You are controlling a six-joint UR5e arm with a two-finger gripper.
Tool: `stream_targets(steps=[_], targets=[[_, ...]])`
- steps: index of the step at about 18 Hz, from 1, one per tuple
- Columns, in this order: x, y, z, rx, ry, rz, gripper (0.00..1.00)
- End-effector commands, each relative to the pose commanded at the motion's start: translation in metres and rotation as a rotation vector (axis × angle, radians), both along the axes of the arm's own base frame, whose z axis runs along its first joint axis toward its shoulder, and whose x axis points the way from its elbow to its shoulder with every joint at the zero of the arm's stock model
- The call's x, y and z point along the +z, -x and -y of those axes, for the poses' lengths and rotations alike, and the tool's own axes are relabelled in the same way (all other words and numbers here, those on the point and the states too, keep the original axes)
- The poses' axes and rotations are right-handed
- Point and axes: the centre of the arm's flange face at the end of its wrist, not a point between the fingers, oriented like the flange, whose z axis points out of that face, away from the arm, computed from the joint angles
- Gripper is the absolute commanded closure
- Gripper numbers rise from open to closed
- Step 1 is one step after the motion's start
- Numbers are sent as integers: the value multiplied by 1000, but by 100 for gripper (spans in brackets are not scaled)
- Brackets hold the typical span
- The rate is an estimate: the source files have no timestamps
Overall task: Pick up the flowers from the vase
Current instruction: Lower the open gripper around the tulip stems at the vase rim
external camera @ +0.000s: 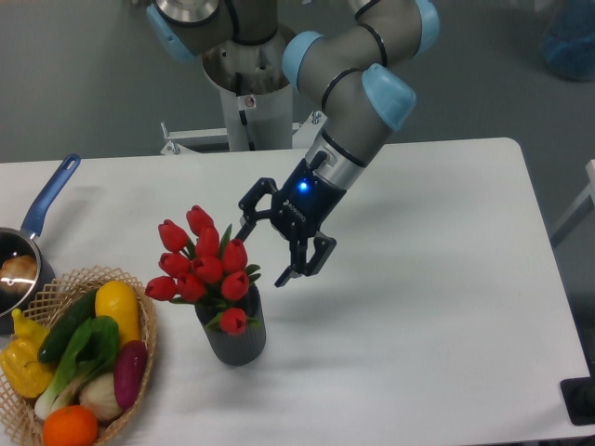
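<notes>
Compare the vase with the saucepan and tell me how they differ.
The vase is a dark grey ribbed cylinder with no handle; the saucepan is shiny metal with a long blue handle. The vase holds red flowers standing above its mouth; the saucepan holds something pale that I cannot identify. The vase stands fully in view near the basket; the saucepan is cut off by the left edge. Both sit upright on the white table.

Robot arm of silver-grey tubular segments, pale blue caps on its rounded joints, a metallic grey cylindrical base column bearing a small red-and-white sticker, a black two-finger gripper (271, 250) — angular linked fingers — with a small blue light that glowed on its wrist.
</notes>
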Motion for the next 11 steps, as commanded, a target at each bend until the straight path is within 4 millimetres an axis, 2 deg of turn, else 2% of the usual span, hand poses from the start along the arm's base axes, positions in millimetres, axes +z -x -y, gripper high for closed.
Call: stream_targets(steps=[11], targets=[[-11, -6, -17, -32, -20, 22, 0]])
